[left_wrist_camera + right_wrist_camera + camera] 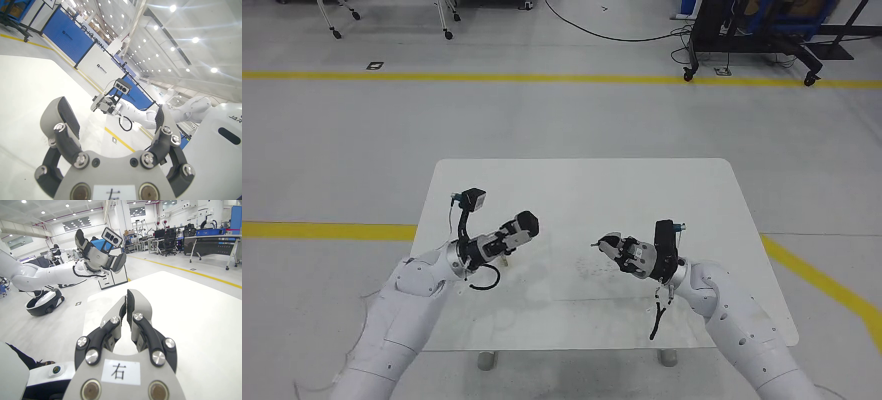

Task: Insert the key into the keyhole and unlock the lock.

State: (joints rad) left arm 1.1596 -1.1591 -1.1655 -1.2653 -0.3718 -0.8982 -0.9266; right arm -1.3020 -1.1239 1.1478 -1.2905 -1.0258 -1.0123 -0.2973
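Over the table [582, 180]: both arms hang above the white top, well apart, with their grippers facing each other across the middle.
Left gripper [113, 109]: the jaws stand wide apart. The ribbed pads [68, 115] are bare, with nothing between them.
Right gripper [126, 300]: the fingers [140, 306] are drawn together so that they meet at the tips. A small thin piece pokes out, so it looks closed on the key.
Key: it seems to be in the right gripper.
Lock: I cannot place it, and neither gripper holds it.
Done so far: judging by the right gripper, only the first grasp. The key is picked up, but the lock is not steadied, the keyhole is not entered and no turn has been made.
Left to do: the rest of the task.
- Find the lock.
- Keep hold of the key.
- Hold the lock body with the other gripper.
- Line the blade up with the keyhole and push it home.
- Turn until the shackle lets go.
Stage: most likely under way, with the key already in the right gripper above the work surface.
Readiness: the left gripper could close on something as it stands. The right one would first have to part its fingers.
Risk ahead: a small key and a narrow keyhole leave little room for misalignment, so the grasp on the bow needs to be square.
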